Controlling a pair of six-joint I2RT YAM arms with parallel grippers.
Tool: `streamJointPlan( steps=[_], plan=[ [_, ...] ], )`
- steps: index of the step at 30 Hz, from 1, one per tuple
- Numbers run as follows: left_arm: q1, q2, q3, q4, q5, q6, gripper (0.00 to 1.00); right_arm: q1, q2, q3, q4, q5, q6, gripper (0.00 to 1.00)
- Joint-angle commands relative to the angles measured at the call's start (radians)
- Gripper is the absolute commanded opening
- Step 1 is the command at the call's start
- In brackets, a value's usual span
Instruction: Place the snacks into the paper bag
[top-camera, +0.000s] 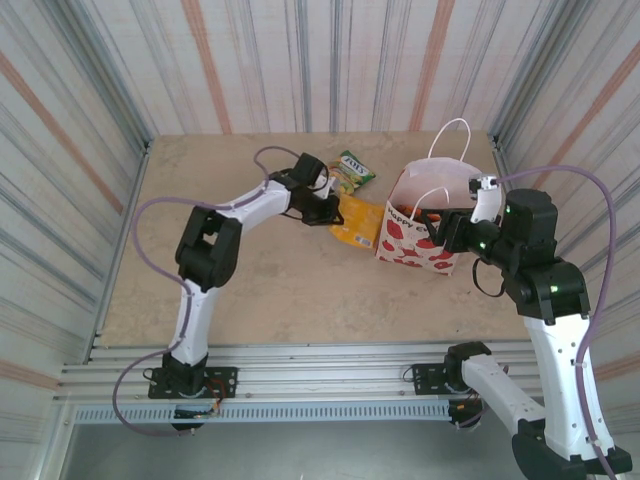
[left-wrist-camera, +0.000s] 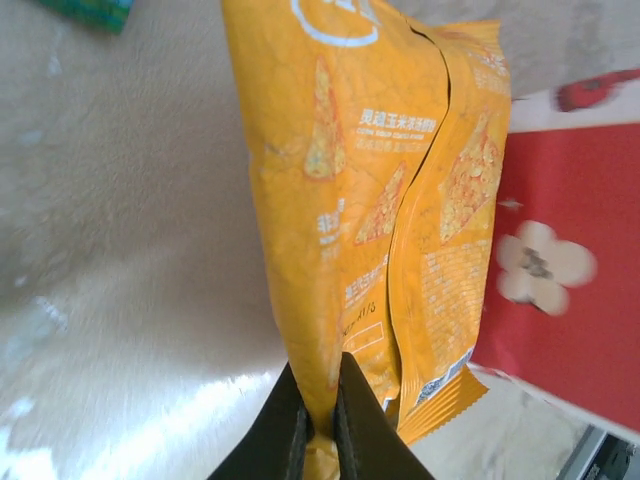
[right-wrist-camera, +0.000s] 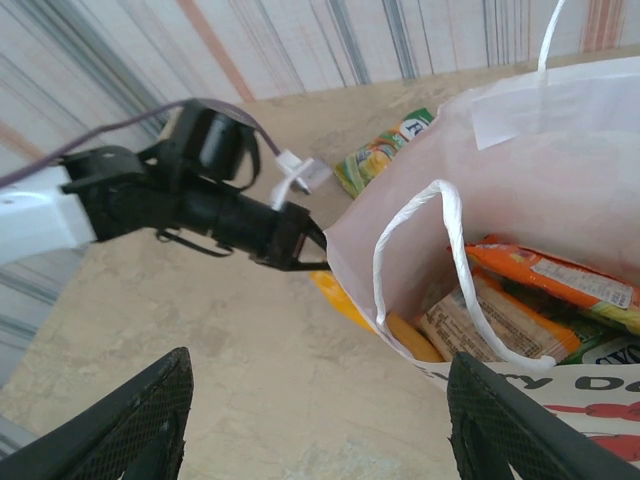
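Your left jaws, pinched shut on the lower seam of an orange packet (left-wrist-camera: 340, 200), hold it just beside the paper bag (top-camera: 420, 235) near the middle of the desk (top-camera: 270, 290). In the left wrist view the packet's top edge is cut off, and the bag shows as a blurred red panel with a pale flower shape. From above, you cannot tell whether the packet touches the bag's left wall. A green-yellow packet (top-camera: 353, 170) lies on the desk just behind, one end hidden by the left arm (top-camera: 250, 205). Your right jaws stand wide apart with nothing between them, close to the bag's right side; in the right wrist view their black fingertips (right-wrist-camera: 130, 420) are cropped at the lower corners. The bag stands upright with its mouth open. Inside it lie an orange-red packet (right-wrist-camera: 560, 275) and a tan packet (right-wrist-camera: 500, 320), their lower parts hidden by the bag's wall and crossed by a white cord handle (right-wrist-camera: 445, 240). The lettering on the bag's front is cut off and only partly readable
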Motion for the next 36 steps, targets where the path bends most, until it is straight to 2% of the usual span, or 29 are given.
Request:
streamJointPlan(
  steps=[1,7,16,19,24,29,36],
  plan=[
    [0.002,-0.188,-0.044,-0.007,-0.046,0.095,0.01,0.008,0.001,0.032,0.024,0.001,0.016,0.69],
    [0.004,-0.394,-0.134,0.022,-0.052,0.243,0.00,0.007,0.046,0.096,0.011,-0.030,-0.003,0.69],
    [0.002,-0.677,-0.257,0.022,-0.088,0.609,0.00,0.018,0.147,0.208,-0.033,-0.090,-0.079,0.68],
    [-0.003,-0.752,-0.291,0.034,-0.087,0.712,0.00,0.058,0.194,0.234,-0.040,-0.096,-0.098,0.68],
    [-0.017,-0.822,-0.320,0.018,-0.039,0.852,0.00,0.183,0.299,0.278,-0.072,-0.025,-0.154,0.68],
    [-0.039,-0.850,-0.335,0.023,-0.031,0.909,0.00,0.270,0.405,0.345,-0.119,0.006,-0.205,0.68],
    [-0.054,-0.842,-0.317,0.003,-0.027,0.936,0.00,0.338,0.534,0.433,-0.167,0.014,-0.259,0.68]
  ],
)
